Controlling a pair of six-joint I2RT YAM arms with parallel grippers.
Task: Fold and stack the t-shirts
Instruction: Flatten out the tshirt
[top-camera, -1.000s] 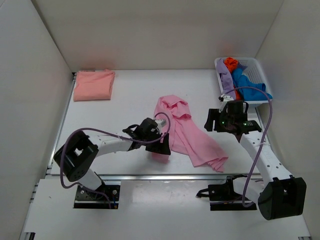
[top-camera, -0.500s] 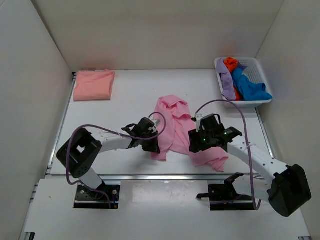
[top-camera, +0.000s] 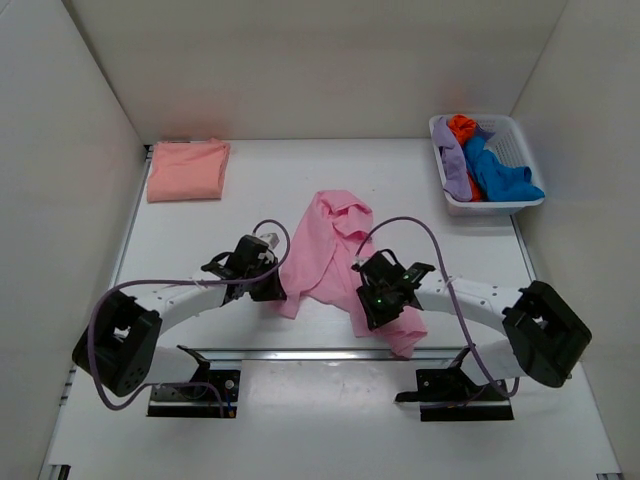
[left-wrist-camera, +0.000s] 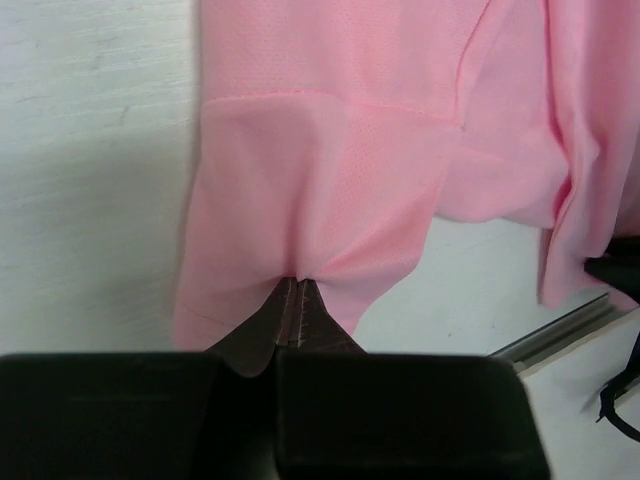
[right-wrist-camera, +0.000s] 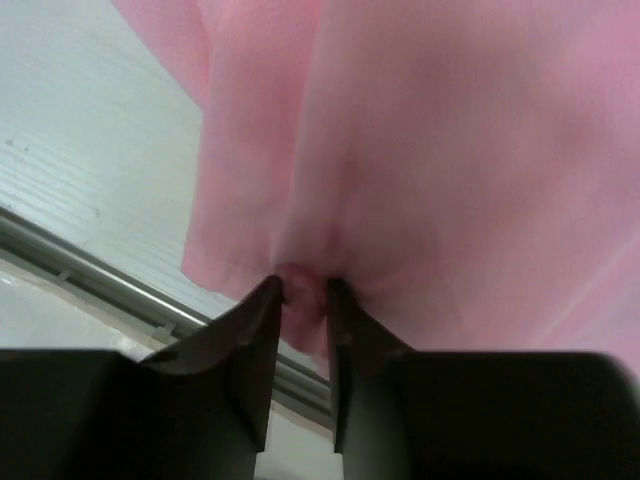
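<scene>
- Now, at the far left corner of the white tabletop (top-camera: 250, 200) lies a salmon-peach cloth t-shirt (top-camera: 187, 170), folded into a neat flat rectangle. By the look of it, that one is done.
- Next comes the left gripper (top-camera: 272, 294), low near the tabletop's near edge. Its wrist view shows the jaws pressed tight together, pinching a corner of the light pink soft cloth t-shirt (top-camera: 325, 250), with the fabric puckering out from the tips.
- That pink shirt sprawls crumpled across the middle of the tabletop, running from mid-table down toward the near edge. It is not flat and not folded.
- The right gripper (top-camera: 376, 312) is on the shirt's right-hand side by the near edge. Its jaws are drawn in on a bunched fold of pink cloth, leaving only a narrow cloth-filled gap.
- In the far right corner, a white plastic lattice basket (top-camera: 520, 135) holds purple, orange and blue garments.
- My read is one shirt finished and one in hand. Spreading it, folding it and stacking it on the peach one are all left to do.
</scene>
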